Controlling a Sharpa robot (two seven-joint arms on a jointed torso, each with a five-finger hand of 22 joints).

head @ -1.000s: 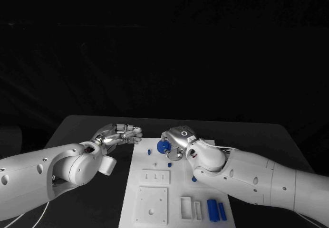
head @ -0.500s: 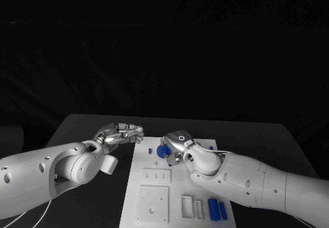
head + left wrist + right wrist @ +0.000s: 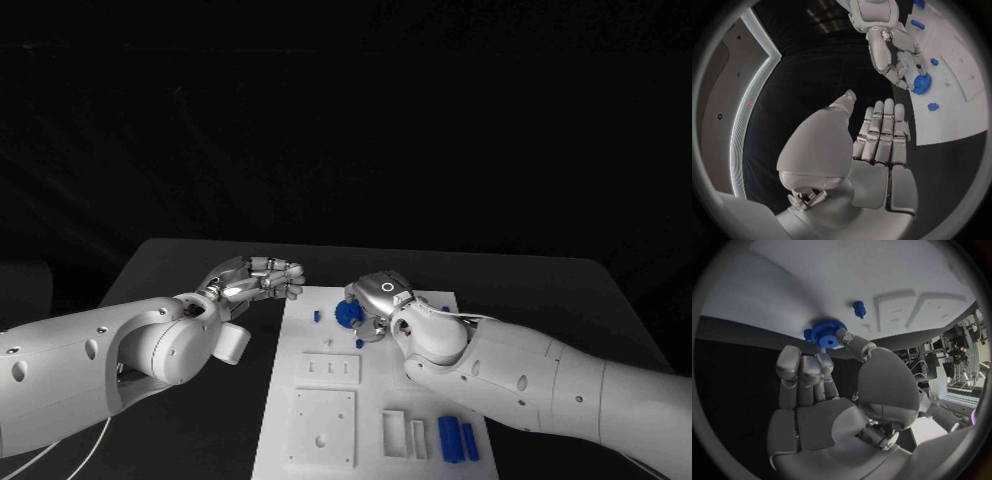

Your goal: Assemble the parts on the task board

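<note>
Nearest the robot, two blue bars [image 3: 457,440] are lying side by side on the near right corner of the board [image 3: 372,462], well behind the right hand and close under the right forearm. Left of them on the board, two narrow raised slots [image 3: 402,438] are sitting, then a square raised block [image 3: 320,430], and beyond that a smaller block [image 3: 330,372] with three slits.

Farther out, the right hand [image 3: 378,305] is hovering low over the far end of the board, pinching a blue gear [image 3: 348,314] between thumb and fingertips; in the right wrist view the gear [image 3: 826,333] is sitting right at the fingertips [image 3: 846,338], with the other fingers curled close together beside it. A small blue peg [image 3: 359,344] is standing on the board just on the near side of this hand; the right wrist view is showing a peg [image 3: 859,308] a little beyond the gear. Another small peg [image 3: 316,316] is standing just to the left of the gear, between the two hands.

The left hand [image 3: 260,281] is hanging over the black table [image 3: 173,265] just off the board's left edge, level with the right hand and apart from it. It is holding nothing; in the left wrist view its fingers [image 3: 879,131] are lying straight and pressed side by side, thumb set apart.
</note>
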